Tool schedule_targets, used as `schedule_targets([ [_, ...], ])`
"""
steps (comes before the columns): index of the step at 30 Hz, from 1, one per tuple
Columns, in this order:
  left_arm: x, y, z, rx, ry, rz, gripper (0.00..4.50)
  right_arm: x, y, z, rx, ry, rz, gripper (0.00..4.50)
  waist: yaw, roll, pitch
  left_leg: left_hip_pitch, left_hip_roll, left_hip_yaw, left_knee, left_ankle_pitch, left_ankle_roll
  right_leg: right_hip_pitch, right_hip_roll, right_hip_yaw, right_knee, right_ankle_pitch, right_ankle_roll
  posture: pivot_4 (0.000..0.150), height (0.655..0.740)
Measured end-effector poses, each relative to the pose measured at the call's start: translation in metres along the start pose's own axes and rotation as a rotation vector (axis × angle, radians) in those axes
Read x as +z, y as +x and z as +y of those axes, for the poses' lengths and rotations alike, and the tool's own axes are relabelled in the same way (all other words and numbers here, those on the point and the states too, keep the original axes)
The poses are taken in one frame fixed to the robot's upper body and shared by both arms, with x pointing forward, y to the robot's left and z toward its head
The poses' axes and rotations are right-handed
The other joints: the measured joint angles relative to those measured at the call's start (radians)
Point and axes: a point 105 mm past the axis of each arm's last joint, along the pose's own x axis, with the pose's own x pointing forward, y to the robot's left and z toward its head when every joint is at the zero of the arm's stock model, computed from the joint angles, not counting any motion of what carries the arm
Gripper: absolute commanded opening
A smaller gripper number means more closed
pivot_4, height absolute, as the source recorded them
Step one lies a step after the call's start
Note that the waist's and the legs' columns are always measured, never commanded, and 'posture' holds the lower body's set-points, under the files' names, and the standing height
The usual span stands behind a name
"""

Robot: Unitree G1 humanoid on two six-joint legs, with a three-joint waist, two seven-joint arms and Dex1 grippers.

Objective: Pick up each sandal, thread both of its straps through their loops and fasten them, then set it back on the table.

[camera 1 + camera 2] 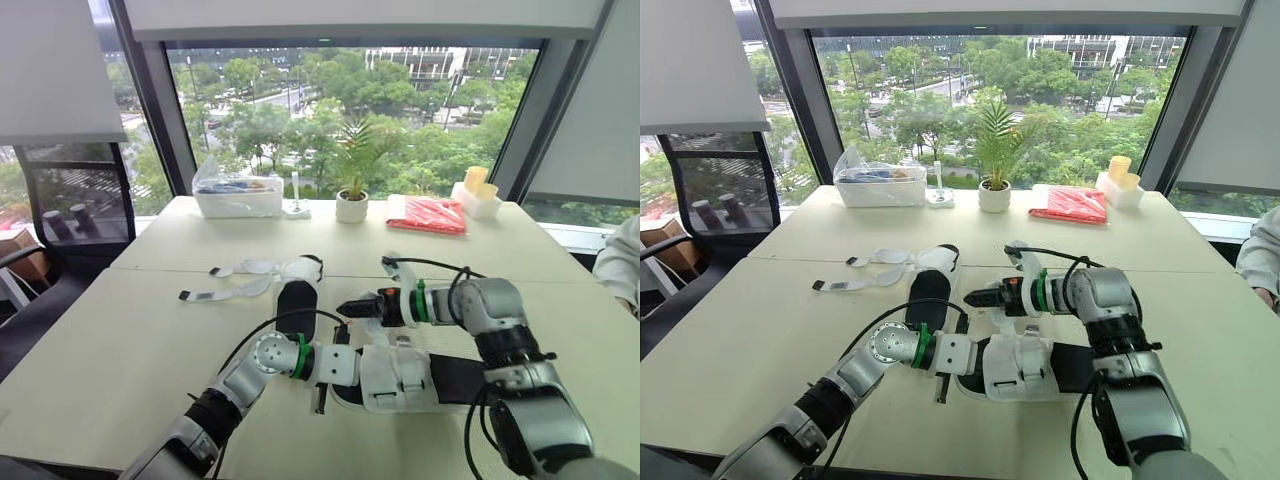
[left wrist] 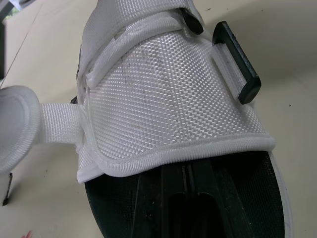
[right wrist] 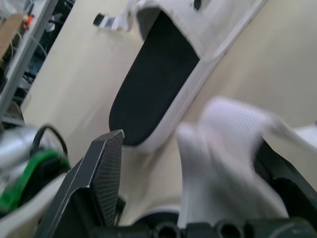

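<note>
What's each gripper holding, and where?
The left gripper holds nothing; its closed fingers are on the near sandal's sole, at one end. A white strap sits in the right gripper; grip unclear.

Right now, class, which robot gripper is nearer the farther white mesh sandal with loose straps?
Right. The right gripper is just beside that white mesh sandal; the left gripper is nearer the robot, at the other white sandal.

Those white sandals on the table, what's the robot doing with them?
The robot is working on the near white-strapped, black-soled sandal lying on the cream table. Its left gripper is at one end of it, and its right gripper hovers over it with fingers open. The second matching sandal lies farther off, its straps spread loose.
</note>
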Motion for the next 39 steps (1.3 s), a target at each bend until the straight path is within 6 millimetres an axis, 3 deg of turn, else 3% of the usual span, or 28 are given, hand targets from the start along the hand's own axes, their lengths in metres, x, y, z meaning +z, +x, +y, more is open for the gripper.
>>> schedule_targets([
  [5, -0.001, 0.0, 0.0, 0.011, -0.003, -0.002, 0.0, 0.007, 0.005, -0.009, 0.005, 0.047, -0.017, 3.31, -0.002, 0.0, 0.0, 0.0, 0.0, 0.0, 0.0, 0.0, 0.0, 0.0, 0.0, 0.0, 0.0, 0.0, 0.0, 0.15, 0.7374],
  [11, -0.001, 0.001, -0.001, 0.03, -0.006, -0.008, 0.0, 0.035, 0.004, 0.001, 0.039, 0.007, -0.074, 3.31, -0.001, 0.0, 0.0, 0.0, 0.0, 0.0, 0.0, 0.0, 0.0, 0.0, -0.001, 0.0, 0.0, 0.0, 0.0, 0.15, 0.7374],
  [16, -0.001, 0.002, -0.002, 0.04, -0.002, -0.016, 0.0, 0.046, 0.0, 0.003, 0.049, -0.003, -0.09, 3.31, -0.001, 0.0, 0.0, 0.0, 0.0, 0.0, 0.0, 0.0, 0.0, 0.001, -0.002, 0.0, 0.0, 0.0, 0.0, 0.15, 0.7374],
  [19, -0.001, 0.002, -0.002, 0.04, -0.002, -0.019, 0.0, 0.047, -0.004, 0.001, 0.05, -0.007, -0.094, 2.1, -0.001, 0.001, 0.0, 0.0, 0.0, 0.001, 0.0, 0.0, 0.0, 0.001, -0.003, 0.0, 0.0, 0.0, 0.0, 0.15, 0.7374],
  [23, 0.0, 0.004, -0.002, 0.039, 0.0, -0.023, 0.0, 0.048, -0.019, 0.005, 0.064, -0.033, -0.095, 0.08, 0.0, 0.0, 0.0, -0.002, 0.0, 0.001, 0.0, 0.0, 0.0, 0.001, -0.004, 0.0, 0.0, 0.0, 0.0, 0.15, 0.7374],
  [31, 0.002, 0.007, -0.002, 0.038, 0.001, -0.03, 0.0, 0.015, -0.046, 0.04, 0.167, -0.17, -0.082, 0.03, 0.0, 0.0, 0.0, -0.007, 0.001, 0.002, 0.0, 0.002, 0.003, 0.0, -0.006, 0.001, -0.003, 0.0, 0.0, 0.15, 0.7374],
  [34, 0.003, 0.009, -0.001, 0.036, 0.004, -0.038, 0.0, -0.015, -0.056, 0.051, 0.129, -0.366, -0.069, 0.03, 0.001, 0.0, 0.0, -0.014, 0.001, 0.001, 0.0, 0.003, 0.005, -0.001, -0.007, 0.001, -0.006, 0.0, 0.0, 0.15, 0.7374],
  [39, 0.003, 0.01, 0.0, 0.032, 0.001, -0.038, 0.0, -0.048, -0.054, 0.045, -0.038, -0.768, -0.094, 0.03, -0.001, -0.003, 0.0, -0.014, 0.001, 0.002, 0.0, 0.004, 0.007, 0.002, -0.007, 0.001, -0.015, 0.0, 0.0, 0.15, 0.7374],
])
